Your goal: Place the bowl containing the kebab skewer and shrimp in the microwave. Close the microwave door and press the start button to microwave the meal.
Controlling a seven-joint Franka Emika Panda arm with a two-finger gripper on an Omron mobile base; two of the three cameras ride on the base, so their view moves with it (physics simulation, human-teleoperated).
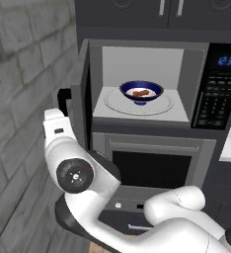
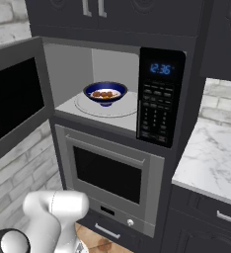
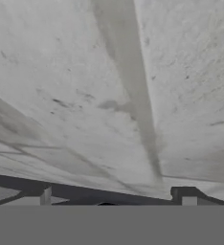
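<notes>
Brick wall point(image 1: 19, 99) on the left, grey, running along beside the appliance column. Marble counter point(image 2: 211, 153) off to the right, pale with grey veining, above dark lower cabinets point(image 2: 206, 222).

Oven point(image 2: 112, 173) sits directly under the microwave point(image 2: 162, 94) — dark window, shut. Microwave cavity is lit and light grey; black keypad panel at its right with a blue digital display point(image 2: 161, 68).

Microwave door point(image 2: 14, 106) stands swung wide to the left, its dark window facing into the room in the right base view; edge-on in the left base view.

White arm point(image 1: 88, 188) is bent low in front of the oven, its upper end reaching up beside the open door.

Bowl point(image 1: 141, 92) — dark blue outside, white inside — rests on the round glass turntable point(image 1: 117, 105), roughly centred in the cavity. Inside it, a brown kebab skewer point(image 1: 143, 92) piece; the shrimp is too small to tell apart.

Fingers point(image 3: 46, 195) show in the hand view as two dark tips spread wide, holding nothing, close to a grey streaked surface.
</notes>
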